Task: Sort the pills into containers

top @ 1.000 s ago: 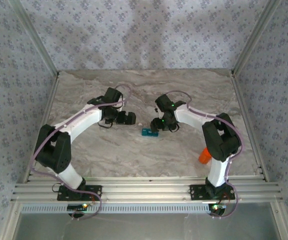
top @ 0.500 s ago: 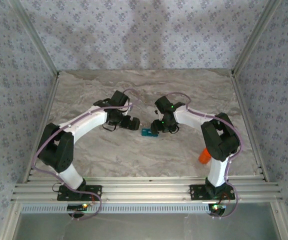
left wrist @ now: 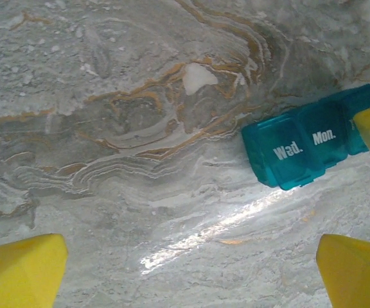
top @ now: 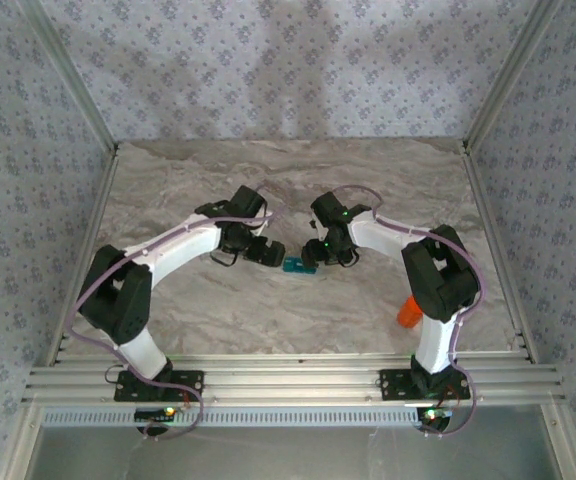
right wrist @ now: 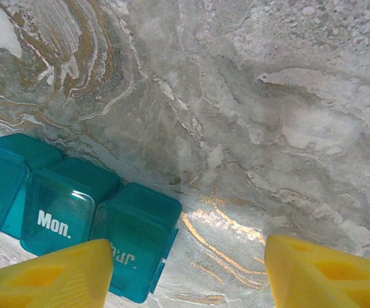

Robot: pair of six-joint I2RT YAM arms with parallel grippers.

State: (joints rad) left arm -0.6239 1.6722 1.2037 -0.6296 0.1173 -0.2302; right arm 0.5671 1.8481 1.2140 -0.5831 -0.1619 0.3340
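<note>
A: Location of pill box (top: 294, 265)?
B: Middle of bench (top: 368, 180), lying flat, "Wed." and "Mon." lids readable, between both grippers.
A: Left gripper (top: 267, 253) jaws?
B: Wide apart, hovering over bare marble just left of pill box, gripping nothing. 1 white patch in marble beyond.
A: Right gripper (top: 312, 256)?
B: Jaws apart too, 1 yellow finger (right wrist: 44, 279) at end compartment; contact unclear. Orange bottle (top: 409, 311) near right edge, well apart.
</note>
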